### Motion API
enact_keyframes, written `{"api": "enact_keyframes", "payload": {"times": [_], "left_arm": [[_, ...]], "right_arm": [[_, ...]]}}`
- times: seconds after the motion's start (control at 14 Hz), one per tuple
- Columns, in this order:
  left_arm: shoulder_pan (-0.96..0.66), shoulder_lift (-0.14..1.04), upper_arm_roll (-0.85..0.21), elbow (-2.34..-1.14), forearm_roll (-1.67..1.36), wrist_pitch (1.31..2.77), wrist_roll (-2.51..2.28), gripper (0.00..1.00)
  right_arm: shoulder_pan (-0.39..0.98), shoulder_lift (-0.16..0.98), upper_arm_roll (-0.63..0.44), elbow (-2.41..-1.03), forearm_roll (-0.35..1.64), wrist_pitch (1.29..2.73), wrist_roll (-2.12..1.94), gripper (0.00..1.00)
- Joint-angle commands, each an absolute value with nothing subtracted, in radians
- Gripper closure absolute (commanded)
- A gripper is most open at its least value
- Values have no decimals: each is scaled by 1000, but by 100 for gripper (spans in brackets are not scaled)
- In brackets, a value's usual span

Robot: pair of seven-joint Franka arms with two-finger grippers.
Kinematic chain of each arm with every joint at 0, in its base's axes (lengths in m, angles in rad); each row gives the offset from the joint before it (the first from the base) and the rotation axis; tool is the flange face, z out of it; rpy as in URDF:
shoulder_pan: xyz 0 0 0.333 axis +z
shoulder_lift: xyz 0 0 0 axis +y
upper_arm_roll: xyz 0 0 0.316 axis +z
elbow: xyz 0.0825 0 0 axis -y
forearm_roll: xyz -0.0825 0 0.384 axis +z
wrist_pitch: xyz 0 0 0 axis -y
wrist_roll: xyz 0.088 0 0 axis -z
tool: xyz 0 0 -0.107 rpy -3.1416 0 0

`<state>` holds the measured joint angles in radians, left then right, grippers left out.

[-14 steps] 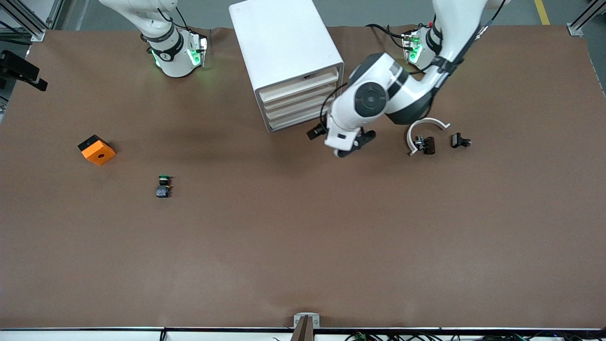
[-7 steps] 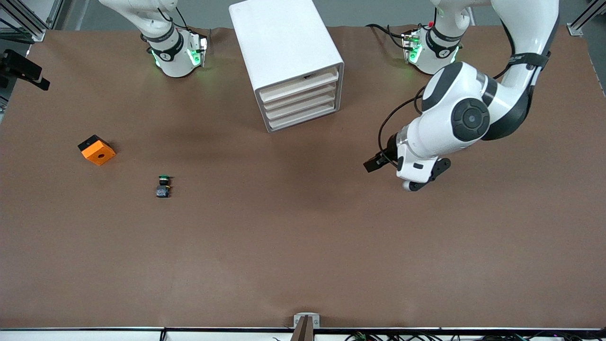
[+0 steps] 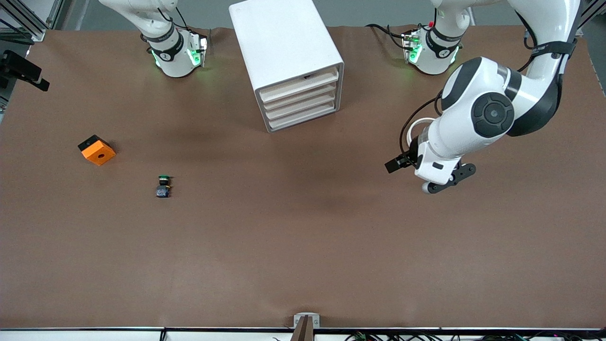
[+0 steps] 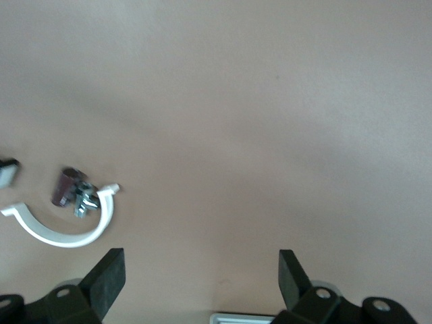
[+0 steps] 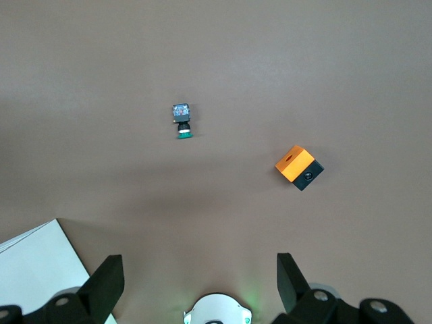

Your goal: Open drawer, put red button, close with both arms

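The white drawer cabinet (image 3: pixel 284 42) stands between the two arm bases, and its front drawers (image 3: pixel 299 102) are all shut. In the left wrist view the red button (image 4: pixel 66 186) lies on its side against a white curved piece (image 4: pixel 62 235); in the front view the left arm hides it. My left gripper (image 3: pixel 445 182) (image 4: pixel 200 277) hangs open and empty over the table beside them. My right gripper (image 5: pixel 199 283) is also open and empty. It hangs high over its own base and is partly out of the front view.
A green-capped button (image 3: pixel 163 185) (image 5: pixel 182 123) and an orange block (image 3: pixel 96 149) (image 5: pixel 299 167) lie toward the right arm's end of the brown table (image 3: pixel 293 237). A small black part (image 4: pixel 7 172) lies beside the white curved piece.
The left arm has swung away from the front of the drawers toward its own end of the table and nearer the front camera, now covering the red button there. The right arm waits.
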<state>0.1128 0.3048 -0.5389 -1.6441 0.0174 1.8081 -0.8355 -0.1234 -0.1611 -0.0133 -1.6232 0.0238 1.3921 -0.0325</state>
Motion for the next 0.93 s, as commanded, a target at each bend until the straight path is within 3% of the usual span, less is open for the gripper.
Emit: {"api": "enact_keyframes", "payload": {"times": [0.0,0.14,0.5,0.86], "left_arm": [[-10,220,-348,-1651,12,1747,-683,0],[-104,167,-179,-1655,-41,1711,-556,0],[-63,4,-29,-1709,-106,1568,-202,0],[18,-198,51,-1903,-106,1630,55,0]], "right_arm": [[-124,-187,-15,-1655,32,1410,-20,0],[-124,-189,-15,-1654,32,1408,-20,0],[-124,-189,-15,-1655,32,1410,-28,0],[-124,-190,-15,-1655,31,1405,-32,0]]}}
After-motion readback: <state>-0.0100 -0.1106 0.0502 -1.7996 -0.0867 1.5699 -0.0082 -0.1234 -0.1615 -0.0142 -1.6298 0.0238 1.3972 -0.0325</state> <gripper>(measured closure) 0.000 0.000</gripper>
